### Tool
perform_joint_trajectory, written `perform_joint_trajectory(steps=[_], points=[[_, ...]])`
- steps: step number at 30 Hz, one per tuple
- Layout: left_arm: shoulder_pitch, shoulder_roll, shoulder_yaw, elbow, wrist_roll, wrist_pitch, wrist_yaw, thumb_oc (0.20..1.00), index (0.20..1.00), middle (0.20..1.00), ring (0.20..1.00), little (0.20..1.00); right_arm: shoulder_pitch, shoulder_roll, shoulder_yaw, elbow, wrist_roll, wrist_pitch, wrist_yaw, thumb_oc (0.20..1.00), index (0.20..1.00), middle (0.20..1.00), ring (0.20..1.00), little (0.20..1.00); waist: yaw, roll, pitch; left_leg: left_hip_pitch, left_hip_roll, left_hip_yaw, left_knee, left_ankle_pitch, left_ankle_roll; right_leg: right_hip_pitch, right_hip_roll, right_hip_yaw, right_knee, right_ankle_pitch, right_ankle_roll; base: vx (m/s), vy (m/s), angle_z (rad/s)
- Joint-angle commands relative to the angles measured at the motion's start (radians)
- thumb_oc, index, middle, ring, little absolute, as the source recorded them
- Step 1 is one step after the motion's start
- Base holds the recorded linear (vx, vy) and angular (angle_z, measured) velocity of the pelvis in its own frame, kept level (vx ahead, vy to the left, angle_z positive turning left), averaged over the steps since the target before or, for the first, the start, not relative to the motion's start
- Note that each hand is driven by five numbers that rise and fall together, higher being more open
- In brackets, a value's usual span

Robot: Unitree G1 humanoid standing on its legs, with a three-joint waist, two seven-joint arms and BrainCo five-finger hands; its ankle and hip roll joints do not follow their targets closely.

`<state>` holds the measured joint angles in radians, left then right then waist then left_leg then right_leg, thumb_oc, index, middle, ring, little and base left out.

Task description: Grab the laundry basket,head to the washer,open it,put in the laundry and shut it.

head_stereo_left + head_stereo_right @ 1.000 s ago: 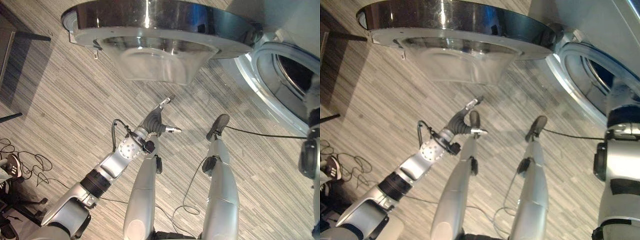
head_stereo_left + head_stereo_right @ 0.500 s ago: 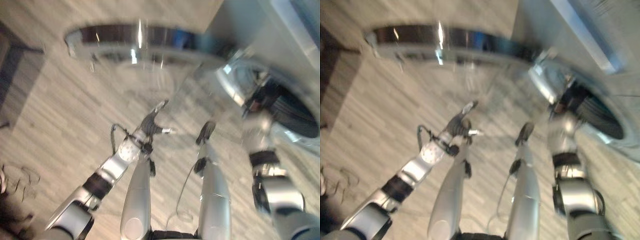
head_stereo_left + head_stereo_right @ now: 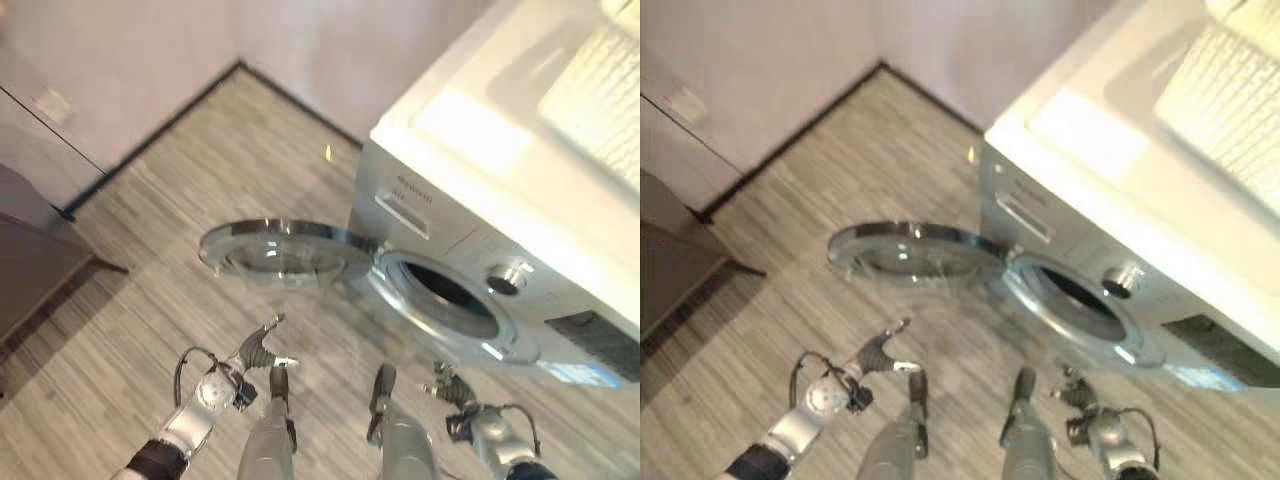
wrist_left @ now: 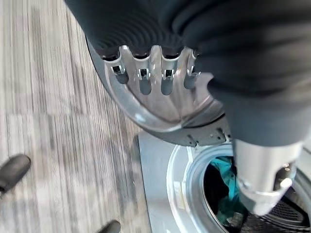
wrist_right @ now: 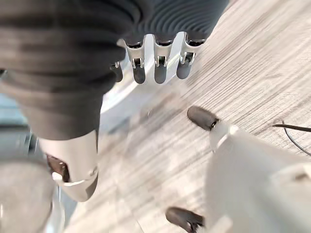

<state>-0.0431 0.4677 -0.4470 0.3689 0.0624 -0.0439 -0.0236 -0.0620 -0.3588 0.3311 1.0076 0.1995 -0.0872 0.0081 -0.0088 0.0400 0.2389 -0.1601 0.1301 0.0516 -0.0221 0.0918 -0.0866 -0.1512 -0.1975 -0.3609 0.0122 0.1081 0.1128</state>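
The white washer (image 3: 470,160) stands at the right with its round door (image 3: 285,250) swung wide open to the left. Its drum opening (image 3: 448,297) looks dark from above. In the left wrist view, teal and dark laundry (image 4: 227,189) lies inside the drum. My left hand (image 3: 255,352) hangs open and empty below the door. My right hand (image 3: 447,388) is low in front of the drum opening, also open and empty. A white lattice basket (image 3: 600,65) rests on top of the washer at the far right.
A pale wall with a dark baseboard (image 3: 150,130) runs along the back. A grey cabinet (image 3: 30,240) stands at the left. The open door juts out over the striped wood floor (image 3: 150,310) between me and the wall.
The camera has tilted up, so the whole washer and the wall now show. My right arm has come away from the drum opening and hangs low. The left hand keeps its pose.
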Motion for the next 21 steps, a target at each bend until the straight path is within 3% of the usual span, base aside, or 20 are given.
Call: perform_joint_trajectory(steps=[1, 2, 5, 6, 7, 8, 11, 13, 14, 15, 16, 17, 19, 20, 21], points=[[-0.043, 0.001, 0.022, 0.021, 0.075, -0.025, 0.011, 1.000, 1.000, 1.000, 1.000, 1.000, 0.041, 0.010, -0.093, 0.061, -0.076, 0.044, -0.016, 1.000, 1.000, 1.000, 1.000, 1.000, -0.012, -0.003, -0.036, 0.120, 0.032, -0.032, 0.128, -0.212, -0.003, 0.019, -0.067, 0.056, 0.135, -0.129, 0.063, 0.03, 0.225, 0.02], [-0.044, 0.000, 0.021, 0.022, 0.076, -0.026, 0.012, 1.000, 1.000, 1.000, 1.000, 1.000, 0.041, 0.011, -0.094, 0.061, -0.077, 0.044, -0.016, 1.000, 1.000, 1.000, 1.000, 1.000, -0.011, -0.006, -0.035, 0.121, 0.029, -0.029, 0.125, -0.208, -0.002, 0.020, -0.069, 0.058, 0.130, -0.123, 0.063, 0.05, 0.229, -0.15], [-0.049, -0.024, 0.035, 0.070, 0.099, -0.018, 0.030, 1.000, 1.000, 1.000, 1.000, 1.000, 0.092, 0.054, -0.157, 0.092, -0.034, 0.058, -0.011, 1.000, 1.000, 1.000, 1.000, 1.000, -0.045, -0.002, -0.079, 0.216, -0.027, 0.013, 0.126, -0.280, 0.038, 0.079, -0.103, 0.117, 0.094, -0.078, 0.099, 0.01, 0.245, -0.32], [-0.049, -0.024, 0.035, 0.070, 0.099, -0.018, 0.030, 1.000, 1.000, 1.000, 1.000, 1.000, 0.092, 0.054, -0.157, 0.092, -0.034, 0.058, -0.011, 1.000, 1.000, 1.000, 1.000, 1.000, -0.045, -0.002, -0.079, 0.216, -0.027, 0.013, 0.126, -0.280, 0.038, 0.079, -0.103, 0.117, 0.094, -0.078, 0.099, -0.11, 0.357, -0.54], [-0.060, -0.044, 0.042, 0.103, 0.115, -0.014, 0.042, 1.000, 1.000, 1.000, 1.000, 1.000, 0.107, 0.072, -0.173, 0.093, -0.021, 0.065, -0.003, 1.000, 1.000, 1.000, 1.000, 1.000, -0.060, -0.002, -0.093, 0.236, -0.076, 0.033, 0.127, -0.307, 0.069, 0.067, -0.130, 0.156, 0.062, 0.006, 0.127, -0.09, 0.197, -0.58], [-0.061, -0.044, 0.042, 0.104, 0.115, -0.014, 0.043, 1.000, 1.000, 1.000, 1.000, 1.000, 0.107, 0.073, -0.173, 0.093, -0.021, 0.065, -0.003, 1.000, 1.000, 1.000, 1.000, 1.000, -0.058, -0.005, -0.094, 0.233, -0.080, 0.035, 0.126, -0.303, 0.070, 0.064, -0.133, 0.159, 0.058, 0.012, 0.127, -0.14, 0.268, -0.74], [-0.068, -0.053, 0.054, 0.124, 0.115, -0.017, 0.046, 1.000, 1.000, 1.000, 1.000, 1.000, 0.103, 0.084, -0.176, 0.088, -0.021, 0.064, 0.004, 1.000, 1.000, 1.000, 1.000, 1.000, -0.064, 0.004, -0.123, 0.241, -0.115, 0.095, 0.099, -0.304, 0.095, 0.021, -0.164, 0.148, -0.001, 0.135, 0.149, -0.13, 0.144, -0.72], [-0.068, -0.049, 0.066, 0.114, 0.097, -0.017, 0.048, 1.000, 1.000, 1.000, 1.000, 1.000, 0.091, 0.088, -0.172, 0.098, -0.019, 0.062, 0.004, 1.000, 1.000, 1.000, 1.000, 1.000, -0.050, 0.030, -0.118, 0.223, -0.107, 0.120, 0.088, -0.277, 0.108, 0.016, -0.169, 0.080, 0.038, 0.063, 0.132, -0.22, 0.115, -0.93], [-0.074, -0.050, 0.066, 0.112, 0.086, -0.012, 0.052, 1.000, 1.000, 1.000, 1.000, 1.000, 0.085, 0.090, -0.164, 0.111, -0.014, 0.059, 0.006, 1.000, 1.000, 1.000, 1.000, 1.000, -0.051, 0.039, -0.113, 0.210, -0.105, 0.123, 0.084, -0.253, 0.120, 0.031, -0.157, 0.088, 0.135, 0.031, 0.120, -0.17, 0.066, -0.97], [-0.074, -0.055, 0.067, 0.122, 0.077, -0.012, 0.049, 1.000, 1.000, 1.000, 1.000, 1.000, 0.082, 0.092, -0.161, 0.122, -0.012, 0.059, 0.010, 1.000, 1.000, 1.000, 1.000, 1.000, -0.045, 0.036, -0.123, 0.210, -0.104, 0.126, 0.073, -0.241, 0.121, 0.048, -0.134, 0.106, 0.156, -0.029, 0.104, -0.18, -0.030, -0.34], [-0.067, -0.062, 0.066, 0.133, 0.059, -0.010, 0.043, 1.000, 1.000, 1.000, 1.000, 1.000, 0.072, 0.092, -0.141, 0.147, -0.040, 0.061, 0.011, 1.000, 1.000, 1.000, 1.000, 1.000, -0.016, 0.027, -0.147, 0.204, -0.097, 0.137, 0.048, -0.211, 0.116, 0.108, -0.106, 0.092, 0.190, -0.085, 0.093, -0.08, -0.067, -0.09], [-0.067, -0.062, 0.065, 0.133, 0.059, -0.010, 0.043, 1.000, 1.000, 1.000, 1.000, 1.000, 0.073, 0.093, -0.141, 0.147, -0.041, 0.060, 0.011, 1.000, 1.000, 1.000, 1.000, 1.000, -0.016, 0.026, -0.146, 0.207, -0.097, 0.137, 0.045, -0.210, 0.116, 0.110, -0.106, 0.092, 0.189, -0.086, 0.093, -0.10, -0.142, -0.04], [-0.044, -0.058, 0.070, 0.121, 0.035, -0.011, 0.034, 1.000, 1.000, 1.000, 1.000, 1.000, 0.038, 0.083, -0.096, 0.182, -0.114, 0.063, 0.007, 1.000, 1.000, 1.000, 1.000, 1.000, 0.050, -0.007, -0.191, 0.180, -0.086, 0.152, 0.019, -0.172, 0.092, 0.217, -0.109, 0.018, 0.089, -0.083, 0.102, -0.08, -0.245, 0.02], [-0.043, -0.057, 0.070, 0.120, 0.035, -0.010, 0.033, 1.000, 1.000, 1.000, 1.000, 1.000, 0.038, 0.084, -0.096, 0.183, -0.114, 0.063, 0.007, 1.000, 1.000, 1.000, 1.000, 1.000, 0.050, -0.007, -0.191, 0.181, -0.085, 0.152, 0.017, -0.171, 0.092, 0.220, -0.107, 0.017, 0.084, -0.080, 0.102, -0.07, -0.303, 0.14], [-0.035, -0.057, 0.073, 0.109, 0.029, -0.012, 0.026, 1.000, 1.000, 1.000, 1.000, 1.000, 0.013, 0.086, -0.071, 0.208, -0.144, 0.068, 0.000, 1.000, 1.000, 1.000, 1.000, 1.000, 0.075, -0.017, -0.206, 0.173, -0.067, 0.155, 0.009, -0.160, 0.080, 0.235, -0.099, 0.009, 0.037, -0.088, 0.102, -0.03, -0.217, -0.12]])
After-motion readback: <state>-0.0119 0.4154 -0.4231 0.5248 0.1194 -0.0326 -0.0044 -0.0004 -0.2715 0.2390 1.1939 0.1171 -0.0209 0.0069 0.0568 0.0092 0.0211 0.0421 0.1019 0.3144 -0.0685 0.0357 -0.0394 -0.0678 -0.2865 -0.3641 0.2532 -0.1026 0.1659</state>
